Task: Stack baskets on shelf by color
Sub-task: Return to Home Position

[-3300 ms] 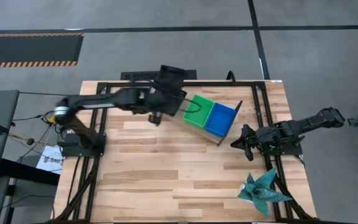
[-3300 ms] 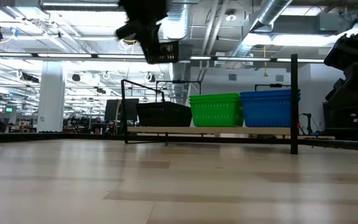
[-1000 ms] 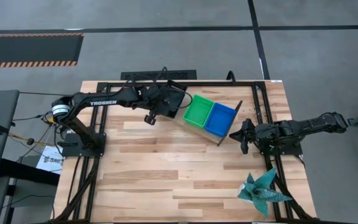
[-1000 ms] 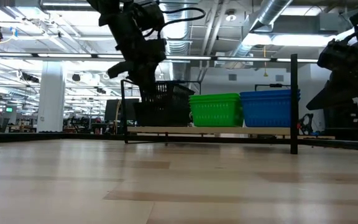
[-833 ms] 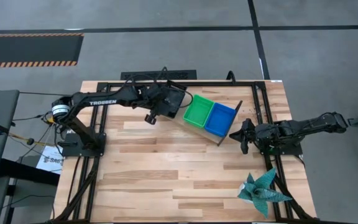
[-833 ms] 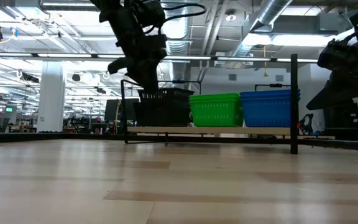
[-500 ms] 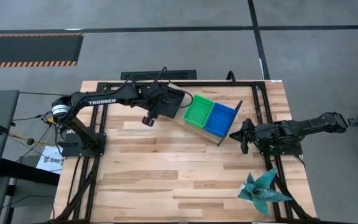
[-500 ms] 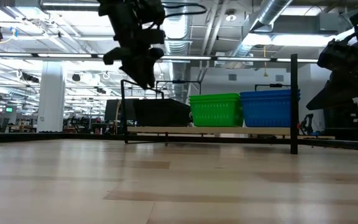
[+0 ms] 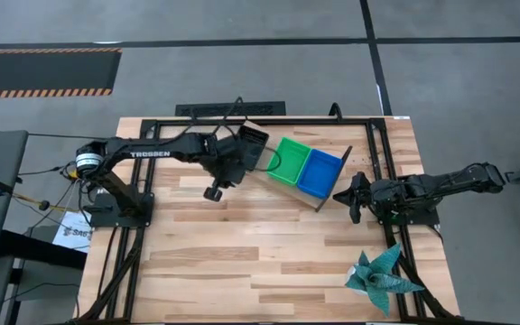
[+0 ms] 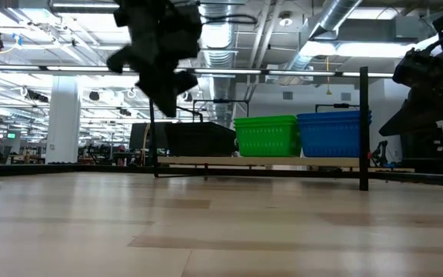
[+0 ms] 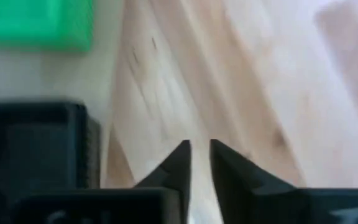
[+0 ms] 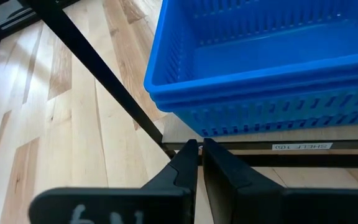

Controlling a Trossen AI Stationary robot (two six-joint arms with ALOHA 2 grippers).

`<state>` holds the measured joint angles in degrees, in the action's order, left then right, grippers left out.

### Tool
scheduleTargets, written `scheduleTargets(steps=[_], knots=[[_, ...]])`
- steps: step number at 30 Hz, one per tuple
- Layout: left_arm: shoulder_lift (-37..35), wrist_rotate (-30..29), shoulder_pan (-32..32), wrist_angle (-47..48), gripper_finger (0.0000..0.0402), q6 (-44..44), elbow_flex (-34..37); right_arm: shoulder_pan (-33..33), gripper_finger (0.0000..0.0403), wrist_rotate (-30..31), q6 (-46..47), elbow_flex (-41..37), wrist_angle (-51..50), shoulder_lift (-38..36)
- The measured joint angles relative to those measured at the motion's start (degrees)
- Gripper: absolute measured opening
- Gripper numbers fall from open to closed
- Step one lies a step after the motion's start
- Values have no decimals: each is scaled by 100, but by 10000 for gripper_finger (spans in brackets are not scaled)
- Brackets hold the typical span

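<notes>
Three colours side by side from above — black perforated plastic baskets [image 9: 255, 135], bright green baskets [image 9: 289, 160], blue baskets [image 9: 320, 172] — with the left tool [image 9: 213, 192] over the slatted wooden worktop [image 9: 242, 262] near the black ones. Low view: all stand on the light wooden wire-framed shelf [image 10: 260, 161]. Wrist views: left tool slightly open, empty; right tool [image 12: 197, 148] likewise, facing the blue baskets.
</notes>
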<state>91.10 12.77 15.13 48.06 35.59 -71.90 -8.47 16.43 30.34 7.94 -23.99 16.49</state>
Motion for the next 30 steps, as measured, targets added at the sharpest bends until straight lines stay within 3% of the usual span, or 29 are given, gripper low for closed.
scheduleTargets(steps=[4, 9, 20, 30], knots=[[8, -496, 2, -436, 6, 278, 486, 0, 50, 1, -22, 0, 0, -1], [6, -923, 158, -1063, 15, 426, 830, 0, 50, 2, 0, 0, 0, -1], [6, -990, 636, -1802, 2, 532, 1273, 0, 50, 4, 24, 0, 2, -2], [6, -1439, 659, -1922, 0, 287, 1117, 0, 50, 26, -41, -4, 253, -1]])
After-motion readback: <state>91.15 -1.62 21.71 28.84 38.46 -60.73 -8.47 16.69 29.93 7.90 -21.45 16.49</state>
